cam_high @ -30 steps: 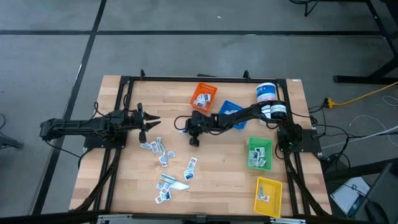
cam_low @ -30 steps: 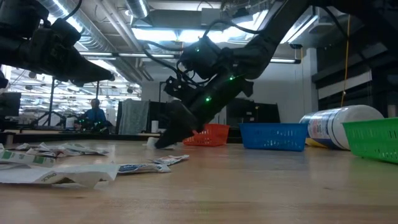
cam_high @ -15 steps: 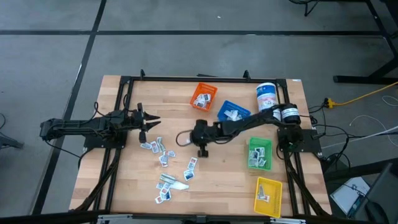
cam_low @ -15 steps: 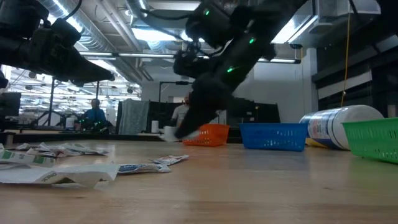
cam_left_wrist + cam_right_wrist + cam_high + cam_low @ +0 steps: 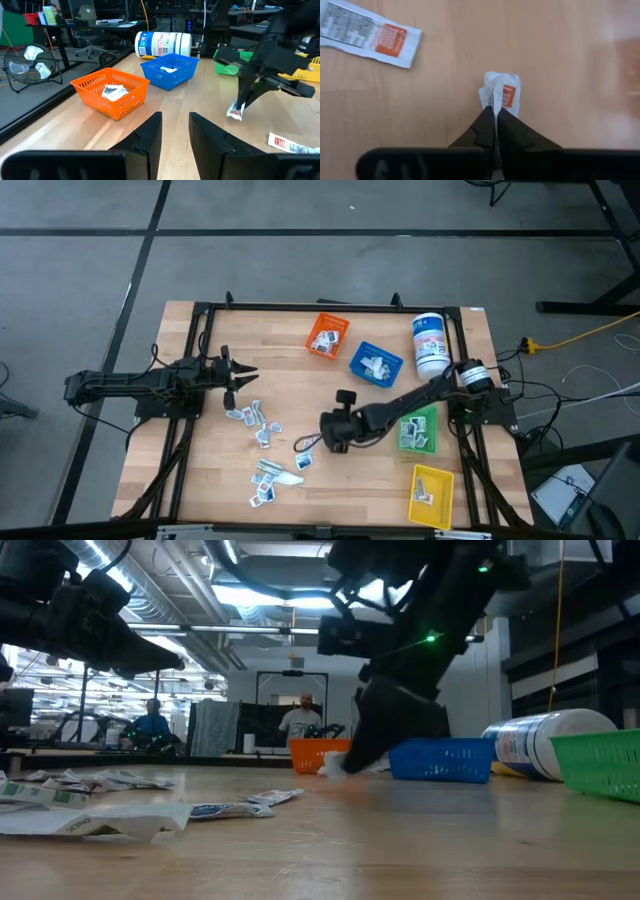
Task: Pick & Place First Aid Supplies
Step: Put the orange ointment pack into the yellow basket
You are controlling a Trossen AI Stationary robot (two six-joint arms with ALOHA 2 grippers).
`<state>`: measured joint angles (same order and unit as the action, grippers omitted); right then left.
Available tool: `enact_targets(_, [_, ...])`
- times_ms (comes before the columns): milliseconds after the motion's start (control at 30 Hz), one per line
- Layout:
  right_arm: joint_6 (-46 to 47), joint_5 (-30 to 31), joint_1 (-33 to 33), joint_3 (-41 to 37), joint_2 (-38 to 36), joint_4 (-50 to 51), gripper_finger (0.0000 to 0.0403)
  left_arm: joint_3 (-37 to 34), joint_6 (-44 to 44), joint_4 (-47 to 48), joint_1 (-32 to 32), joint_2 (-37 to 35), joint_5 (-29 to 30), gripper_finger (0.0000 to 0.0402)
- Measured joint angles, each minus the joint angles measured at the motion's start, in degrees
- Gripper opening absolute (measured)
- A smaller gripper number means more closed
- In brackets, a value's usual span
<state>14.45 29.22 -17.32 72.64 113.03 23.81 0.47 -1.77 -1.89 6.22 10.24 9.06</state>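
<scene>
My right gripper (image 5: 331, 417) hangs over the middle of the table, shut on a small white packet with orange print (image 5: 502, 92), one of the first aid supplies. More packets (image 5: 262, 429) lie flat and scattered on the wood to its left and nearer the front edge; one (image 5: 370, 33) lies just beyond the held one. My left gripper (image 5: 247, 375) stays at the table's left side, raised and level, open with nothing between its fingers (image 5: 148, 134). My right gripper pinches the packet's upper edge (image 5: 492, 101) between its two fingertips (image 5: 509, 119), which slant down from the table's right side. The crumpled packet (image 5: 234, 111) hangs below the fingertips, low over the wood; whether it is clear of the table I cannot tell.
An orange bin (image 5: 326, 336) and a blue bin (image 5: 375, 364) stand at the back, each with packets inside. A green bin (image 5: 418, 428) and a yellow bin (image 5: 431, 495) stand at the right. A white canister (image 5: 430, 343) lies at the back right. A person shows in the room beyond.
My right gripper has swung from beside the orange bin toward the table's near edge and a little to the right, turning at the wrist and rising slightly. It has stayed shut on the packet, which went along with it.
</scene>
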Motion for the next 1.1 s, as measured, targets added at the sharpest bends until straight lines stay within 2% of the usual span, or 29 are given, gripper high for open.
enact_targets(133, [2.97, 4.56, -1.46, 0.0, 0.0, 2.12, 0.0058, 0.0, 0.01, 0.0, 0.0, 0.0, 0.01, 0.0092])
enact_targets(367, [7.31, 4.16, -1.4, 0.0, 0.0, 4.85, 0.0136, 0.0, 0.01, 0.0, 0.0, 0.0, 0.02, 0.0091])
enact_targets(467, [8.23, 4.17, -1.42, 0.0, -0.1, 5.07, 0.0152, 0.01, 0.01, -0.01, 0.0, 0.0, 0.02, 0.0092])
enact_targets(600, [9.33, 4.16, -1.42, 0.02, -0.9, 5.57, 0.0149, 0.01, 0.0, 0.0, 0.0, 0.0, 0.02, 0.0092])
enact_targets(867, [12.1, 2.6, -1.42, 0.09, -2.41, 7.4, 0.0099, 0.0, 0.01, 0.01, 0.0, -0.01, 0.02, 0.0093])
enact_targets(1100, [14.27, 2.17, -2.8, 0.09, -9.22, 13.52, 0.0077, 0.01, 0.01, 0.0, 0.0, -0.02, 0.02, 0.0091])
